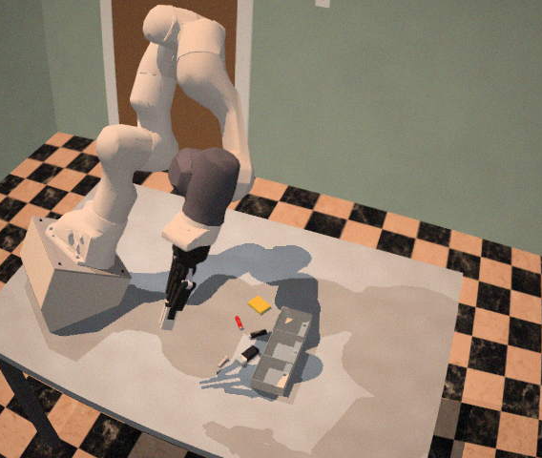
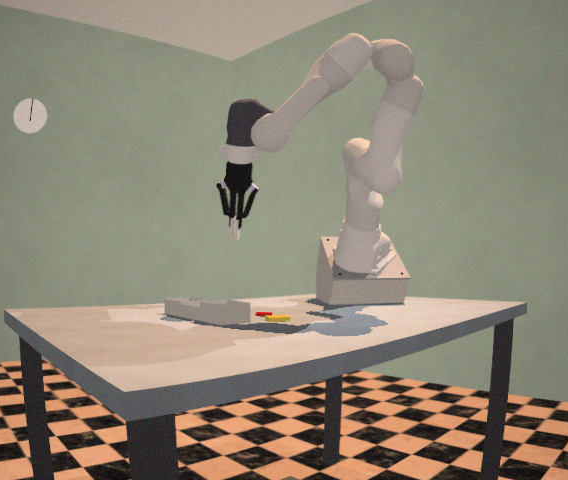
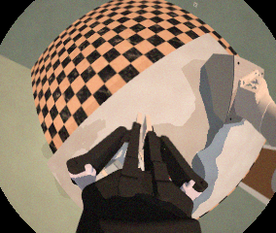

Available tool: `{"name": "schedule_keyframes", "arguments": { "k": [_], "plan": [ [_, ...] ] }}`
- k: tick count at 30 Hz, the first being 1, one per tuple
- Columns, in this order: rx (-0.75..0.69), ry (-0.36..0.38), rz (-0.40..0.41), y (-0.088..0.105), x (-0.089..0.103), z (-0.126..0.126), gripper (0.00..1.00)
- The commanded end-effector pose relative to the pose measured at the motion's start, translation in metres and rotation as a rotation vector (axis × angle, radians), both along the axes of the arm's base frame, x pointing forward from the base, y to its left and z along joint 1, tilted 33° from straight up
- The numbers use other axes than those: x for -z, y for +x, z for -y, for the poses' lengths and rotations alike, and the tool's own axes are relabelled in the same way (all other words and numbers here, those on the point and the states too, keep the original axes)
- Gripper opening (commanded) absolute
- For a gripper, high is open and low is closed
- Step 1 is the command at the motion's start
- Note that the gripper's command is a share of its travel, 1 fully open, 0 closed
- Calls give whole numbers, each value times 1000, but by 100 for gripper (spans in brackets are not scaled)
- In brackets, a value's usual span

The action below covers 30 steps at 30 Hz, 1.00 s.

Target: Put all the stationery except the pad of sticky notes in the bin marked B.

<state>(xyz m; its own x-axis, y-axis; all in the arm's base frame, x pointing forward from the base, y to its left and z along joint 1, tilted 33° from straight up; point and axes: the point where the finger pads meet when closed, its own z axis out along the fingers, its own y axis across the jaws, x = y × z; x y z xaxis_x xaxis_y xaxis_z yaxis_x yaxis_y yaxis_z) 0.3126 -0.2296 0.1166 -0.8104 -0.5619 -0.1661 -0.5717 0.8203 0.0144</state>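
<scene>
With our tool (image 2: pixel 234 230) pinched narrow on nothing high above the table (image 1: pixel 399 296), we risk knocking the red marker (image 1: pixel 238 322) or nudging the bin (image 1: pixel 281 350), since the stationery lies crowded beside it near the sticky notes (image 1: pixel 259 304).
</scene>
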Motion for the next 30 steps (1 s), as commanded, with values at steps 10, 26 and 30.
{"name": "schedule_keyframes", "arguments": {
  "k": [10,26,30],
  "plan": [
    [-267,-18,56,9,-8,-8,5],
    [-537,-43,125,24,-20,-23,5],
    [-612,-51,146,29,-24,-28,5]
  ]
}}
